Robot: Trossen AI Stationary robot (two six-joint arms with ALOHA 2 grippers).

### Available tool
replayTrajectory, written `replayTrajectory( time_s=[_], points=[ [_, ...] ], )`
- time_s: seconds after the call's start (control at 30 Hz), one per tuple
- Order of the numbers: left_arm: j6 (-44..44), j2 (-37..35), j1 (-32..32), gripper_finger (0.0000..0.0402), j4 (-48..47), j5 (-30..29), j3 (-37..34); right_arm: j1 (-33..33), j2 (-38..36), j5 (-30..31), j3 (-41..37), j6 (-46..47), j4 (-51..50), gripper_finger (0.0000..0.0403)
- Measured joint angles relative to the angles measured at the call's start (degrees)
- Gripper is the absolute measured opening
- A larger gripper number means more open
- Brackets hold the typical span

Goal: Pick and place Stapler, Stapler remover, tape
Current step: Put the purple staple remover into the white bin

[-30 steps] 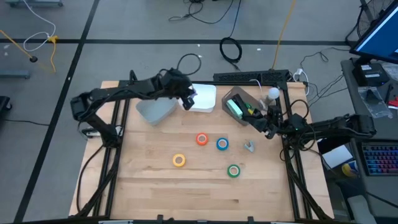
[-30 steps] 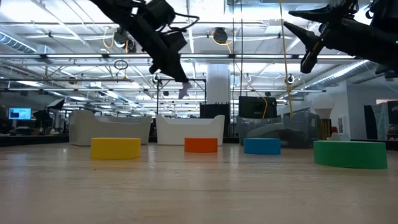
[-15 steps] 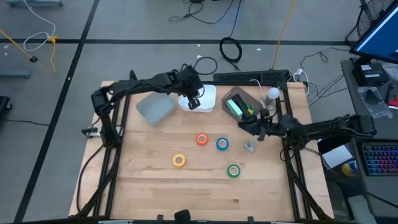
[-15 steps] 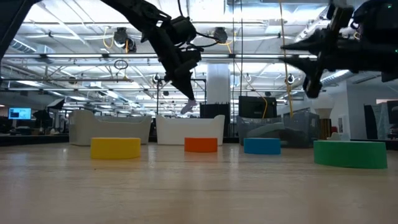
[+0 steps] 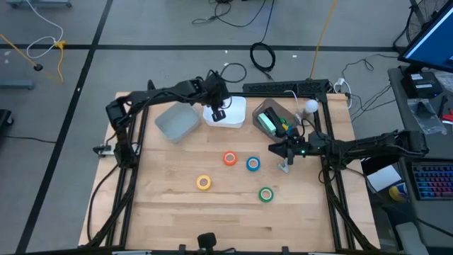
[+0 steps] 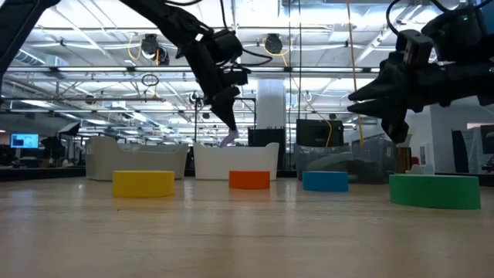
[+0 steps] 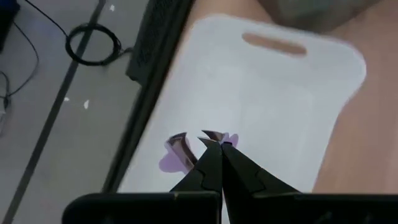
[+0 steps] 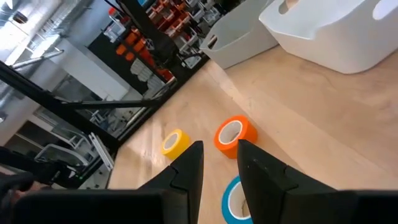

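Now right gripper sits lower, nearer blue tape.

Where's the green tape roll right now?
High view: the green tape roll lies on the table's right half, nearest the front edge, below the blue roll.

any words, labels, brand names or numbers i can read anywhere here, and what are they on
No text can be read in any view.
The four tape rolls, orange, blue, yellow and green, show no print.
The white bin and the grey bin are plain.
The monitor in the room behind shows only a blurred bright image.
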Motion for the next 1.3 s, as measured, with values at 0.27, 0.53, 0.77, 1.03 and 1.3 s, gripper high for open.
replayTrajectory(
  time_s=[0.27, 0.53, 0.77, 1.03, 1.3],
  points=[
    [3.2, 5.3, -0.4, 0.0, 1.6, -1.8, 0.0, 0.0, 0.0, 0.0, 0.1, 1.0, 0.7, 0.009],
    [4.3, 8.2, -0.4, 0.0, 1.8, -2.0, 0.0, 0.0, 0.0, 0.0, 0.1, 1.5, 1.3, 0.009],
    [5.5, 9.0, -0.6, 0.0, 2.4, -1.8, 0.0, 0.0, 0.0, 0.0, 0.1, 1.9, 1.9, 0.009],
    [6.6, 10.1, -0.7, 0.0, 1.9, -1.8, 0.0, 0.0, 0.0, 0.0, 0.1, 1.9, 2.6, 0.009],
    [7.3, 10.1, -0.7, 0.0015, 2.0, -2.2, 0.0, 0.0, 0.0, 0.0, 0.2, 1.9, 2.6, 0.009]
  ],
)
